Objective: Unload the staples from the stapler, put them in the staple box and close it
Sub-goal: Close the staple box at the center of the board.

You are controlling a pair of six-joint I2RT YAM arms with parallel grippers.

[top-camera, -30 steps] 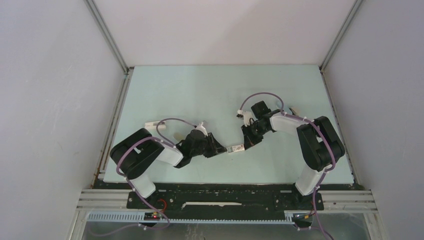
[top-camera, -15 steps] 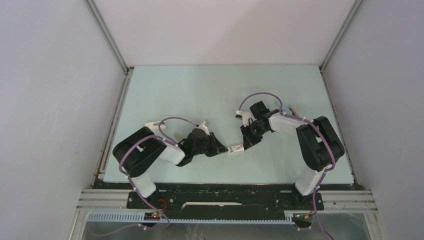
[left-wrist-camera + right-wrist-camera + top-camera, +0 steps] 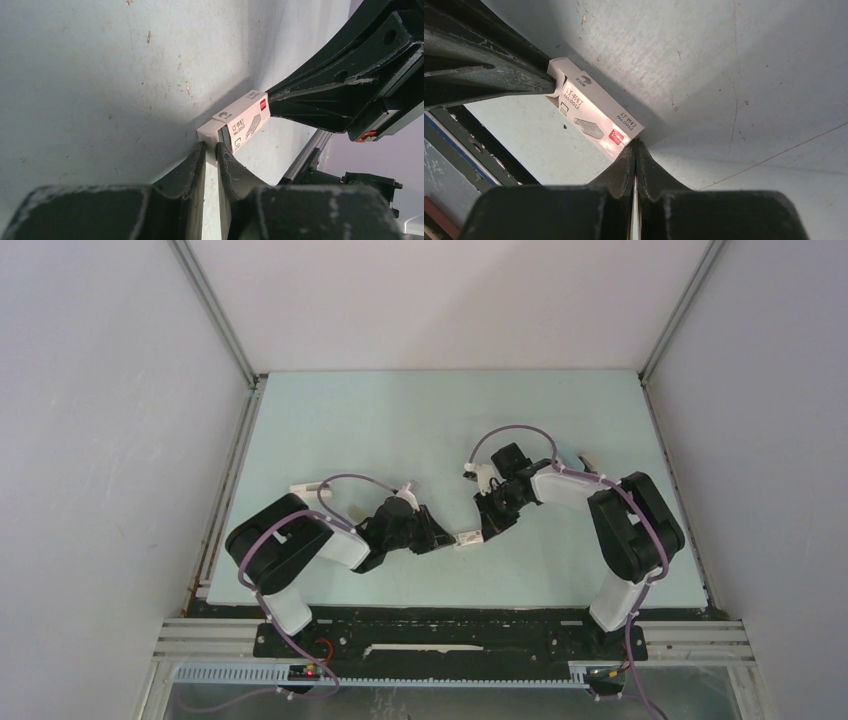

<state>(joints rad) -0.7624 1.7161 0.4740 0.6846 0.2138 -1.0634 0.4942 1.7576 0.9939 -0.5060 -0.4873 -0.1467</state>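
Box [image 3: 470,537], white, labelled, lay on counter [image 3: 400,420] between our two hands, left hand [image 3: 210,150] pinched one end, right hand [image 3: 634,145] fingers nearly together, tips touching other end, staples we could not see.

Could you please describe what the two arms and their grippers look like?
The left arm and right arm have bulky glossy black joints linked by white shells, each with a purple cable looping along it. The left gripper and right gripper are matt black, with two tapering fingers scuffed grey at the edges.
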